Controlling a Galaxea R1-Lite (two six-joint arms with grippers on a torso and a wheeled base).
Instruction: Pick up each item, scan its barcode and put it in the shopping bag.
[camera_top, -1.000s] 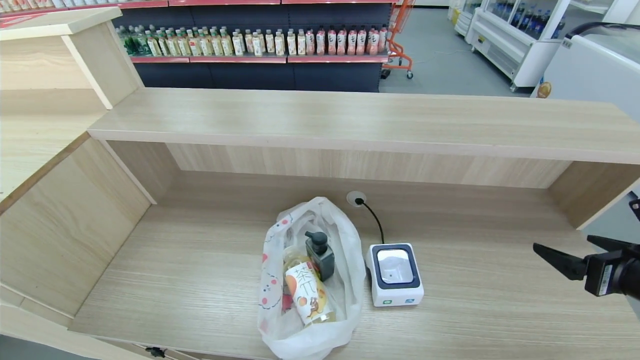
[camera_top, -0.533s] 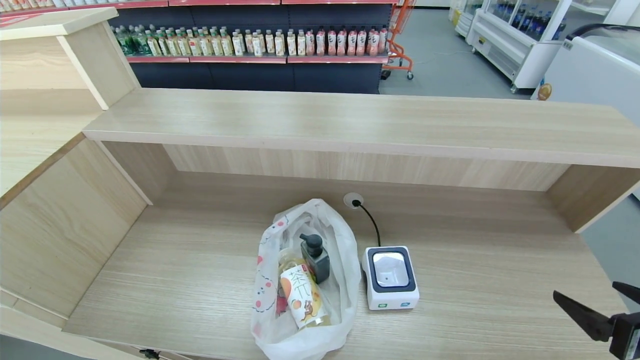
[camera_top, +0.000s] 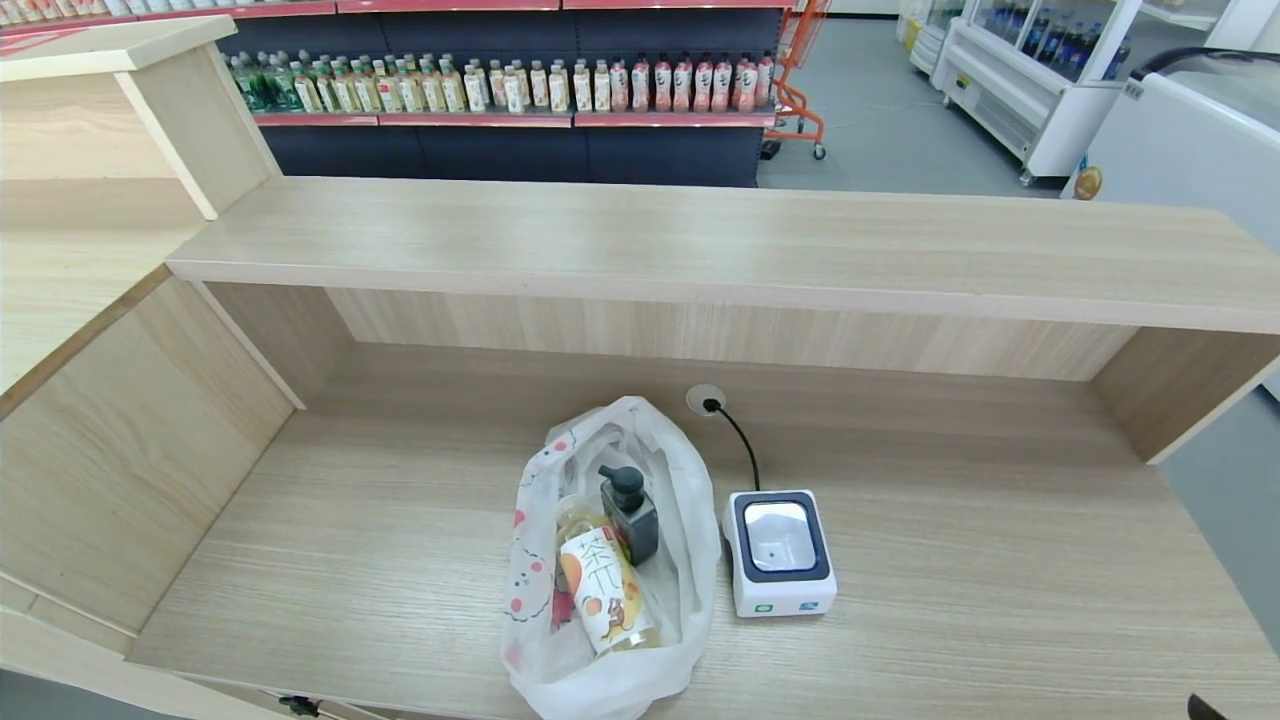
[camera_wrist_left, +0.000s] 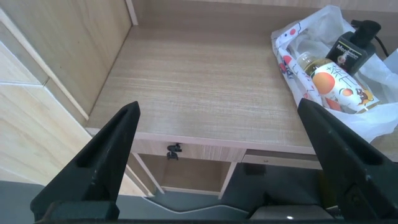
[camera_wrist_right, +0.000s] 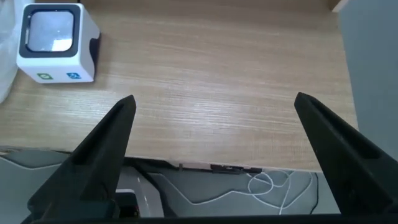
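Now, left fingers (camera_wrist_left: 112, 155) wide and empty, shopping bag (camera_wrist_left: 292, 37) well beyond them, right fingers (camera_wrist_right: 102, 155) wide, scanner (camera_wrist_right: 53, 40) apart

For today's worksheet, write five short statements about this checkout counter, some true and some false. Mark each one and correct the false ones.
1. The pump bottle and the tea bottle are both inside the shopping bag. True.
2. The scanner stands on the robot's left of the bag. False: it stands on the robot's right of the bag.
3. The left gripper is shut on a bottle. False: it is open and holds nothing.
4. A black cable runs from the scanner to a hole in the counter. True.
5. The right gripper is open and empty. True.
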